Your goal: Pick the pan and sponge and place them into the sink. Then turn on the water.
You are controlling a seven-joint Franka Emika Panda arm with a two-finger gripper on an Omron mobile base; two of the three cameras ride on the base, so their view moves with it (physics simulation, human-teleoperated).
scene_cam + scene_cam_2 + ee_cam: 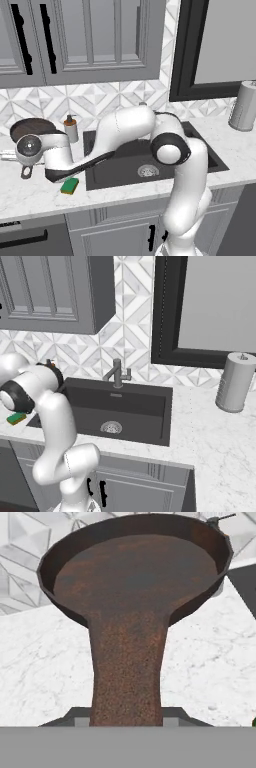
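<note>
The dark brown pan (32, 127) is held up above the marble counter left of the sink (202, 147), its handle loop (26, 172) pointing toward the front edge. My gripper (25, 161) sits over that handle. In the hand view the rusty pan (135, 577) lies straight ahead and its handle runs down between my fingertips, which press against both of its sides; the gripper (126, 719) is shut on it. The green and yellow sponge (69, 186) (16, 418) lies on the counter by the sink's front left corner, to the right of my hand.
The dark basin (125, 406) has a round metal drain (111, 428) and a grey faucet (117, 373) at its back rim. A soap bottle (71, 129) stands between pan and sink. A paper towel roll (243, 106) stands at the far right.
</note>
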